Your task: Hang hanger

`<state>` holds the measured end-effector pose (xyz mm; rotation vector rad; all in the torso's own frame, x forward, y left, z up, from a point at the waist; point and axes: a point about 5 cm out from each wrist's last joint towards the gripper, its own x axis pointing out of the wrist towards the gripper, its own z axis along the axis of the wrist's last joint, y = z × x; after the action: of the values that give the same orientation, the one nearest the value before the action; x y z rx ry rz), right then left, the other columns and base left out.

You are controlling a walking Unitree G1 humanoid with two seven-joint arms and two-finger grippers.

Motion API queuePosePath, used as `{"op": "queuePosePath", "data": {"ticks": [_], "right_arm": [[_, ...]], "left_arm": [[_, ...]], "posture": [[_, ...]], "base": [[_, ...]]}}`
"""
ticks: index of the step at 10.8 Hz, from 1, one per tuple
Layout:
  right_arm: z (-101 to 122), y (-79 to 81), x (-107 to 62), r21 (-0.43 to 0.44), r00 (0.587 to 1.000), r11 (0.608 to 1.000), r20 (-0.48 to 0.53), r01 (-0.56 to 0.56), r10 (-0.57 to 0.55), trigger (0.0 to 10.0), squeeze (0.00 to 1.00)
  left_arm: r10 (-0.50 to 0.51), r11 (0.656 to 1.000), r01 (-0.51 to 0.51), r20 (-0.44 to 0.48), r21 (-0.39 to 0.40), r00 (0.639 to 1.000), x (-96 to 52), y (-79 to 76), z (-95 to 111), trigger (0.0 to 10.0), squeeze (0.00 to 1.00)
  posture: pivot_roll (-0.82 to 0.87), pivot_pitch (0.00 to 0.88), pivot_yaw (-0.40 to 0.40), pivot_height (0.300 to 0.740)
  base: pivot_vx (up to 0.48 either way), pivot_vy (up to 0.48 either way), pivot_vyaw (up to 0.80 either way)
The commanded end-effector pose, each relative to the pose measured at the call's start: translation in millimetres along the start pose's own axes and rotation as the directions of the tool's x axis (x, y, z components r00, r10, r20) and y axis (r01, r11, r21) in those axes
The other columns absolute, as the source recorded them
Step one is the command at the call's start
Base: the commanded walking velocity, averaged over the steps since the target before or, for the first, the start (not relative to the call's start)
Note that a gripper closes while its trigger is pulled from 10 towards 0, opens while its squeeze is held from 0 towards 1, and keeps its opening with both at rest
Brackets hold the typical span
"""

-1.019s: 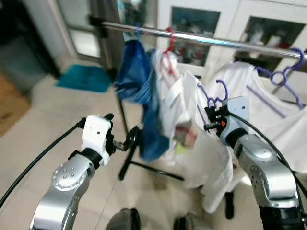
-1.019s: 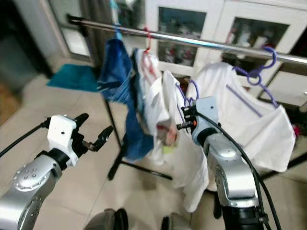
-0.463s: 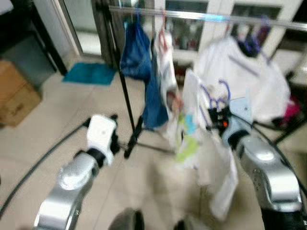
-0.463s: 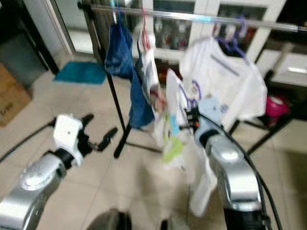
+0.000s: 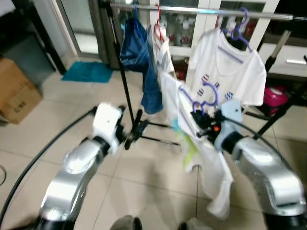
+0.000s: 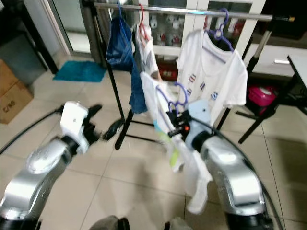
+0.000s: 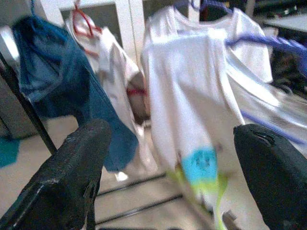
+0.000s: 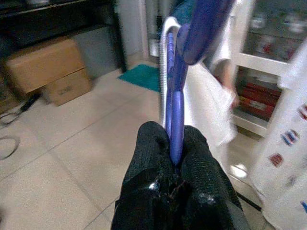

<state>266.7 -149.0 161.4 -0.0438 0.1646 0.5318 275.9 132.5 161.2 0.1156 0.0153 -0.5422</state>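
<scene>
My right gripper [image 5: 199, 122] is shut on a purple hanger [image 5: 206, 96] that carries a white shirt [image 5: 211, 158] with a blue and green print. In the right wrist view the purple hanger [image 8: 175, 91] stands pinched between the black fingers [image 8: 153, 153]. I hold it below and in front of the silver rail [image 5: 192, 10]. On the rail hang a blue garment [image 5: 136, 52], a white garment on a red hanger [image 5: 160, 43] and a white T-shirt [image 5: 230, 62] on another purple hanger. My left gripper [image 5: 134, 132] is open and holds nothing, left of the shirt.
The rack's black post and floor legs [image 5: 127, 96] stand just beyond my left gripper. A cardboard box [image 5: 17, 96] and a teal mat [image 5: 91, 72] lie at left. White glass-door cabinets [image 6: 168, 28] stand behind the rack. A pink object [image 5: 274, 96] and dark slanted legs are at right.
The whole view has shifted and the rack now looks farther off and higher. My right gripper still grips the purple hanger with the shirt. The left gripper stays open.
</scene>
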Motion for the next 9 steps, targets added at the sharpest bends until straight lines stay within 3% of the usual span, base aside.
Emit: {"op": "queuePosePath", "data": {"ticks": [1, 3, 4, 7, 8, 9], "right_arm": [[14, 11.8, -1.4, -0.020, 0.991, 0.994, 0.076, -0.105, 0.107, 0.0, 0.00], [18, 16.4, -3.3, -0.042, 0.982, 0.985, 0.085, -0.167, 0.171, 0.0, 0.00], [22, 21.8, -5.7, -0.056, 0.969, 0.974, 0.095, -0.222, 0.226, 0.0, 0.00], [27, 29.9, -10.1, -0.059, 0.948, 0.955, 0.116, -0.290, 0.295, 0.0, 0.00], [28, 32.1, -10.3, -0.060, 0.943, 0.950, 0.117, -0.307, 0.312, 0.0, 0.00], [29, 34.4, -11.2, -0.053, 0.935, 0.944, 0.127, -0.326, 0.331, 0.0, 0.00]], "left_arm": [[0.020, 1.000, -0.019, -0.013, 0.011, 1.000, 7.6, 3.8, -2, 10.0, 1.00], [-0.011, 1.000, 0.011, 0.008, -0.002, 1.000, 17.7, 1.1, 0, 10.0, 1.00], [-0.060, 0.998, 0.061, 0.023, -0.029, 0.998, 24.8, -5.8, 1, 10.0, 0.00], [-0.210, 0.976, 0.212, 0.038, -0.041, 0.977, 35.5, -28.6, -2, 10.0, 0.00], [-0.178, 0.984, 0.179, 0.024, -0.024, 0.984, 37.8, -26.5, -4, 10.0, 0.00], [-0.083, 0.996, 0.083, 0.040, 0.018, 0.996, 42.4, -15.1, -3, 2.3, 0.00]], "posture": [[-0.15, 0.117, 0.040, 0.740], [-0.16, 0.106, 0.046, 0.740], [-0.17, 0.100, 0.048, 0.740], [-0.17, 0.095, 0.039, 0.740], [-0.18, 0.094, 0.039, 0.740], [-0.18, 0.093, 0.036, 0.740]], "base": [[0.000, 0.000, 0.00], [0.000, 0.000, 0.00], [0.000, 0.000, 0.00], [0.000, 0.000, 0.00], [0.000, 0.000, 0.00], [0.000, 0.000, 0.00]]}}
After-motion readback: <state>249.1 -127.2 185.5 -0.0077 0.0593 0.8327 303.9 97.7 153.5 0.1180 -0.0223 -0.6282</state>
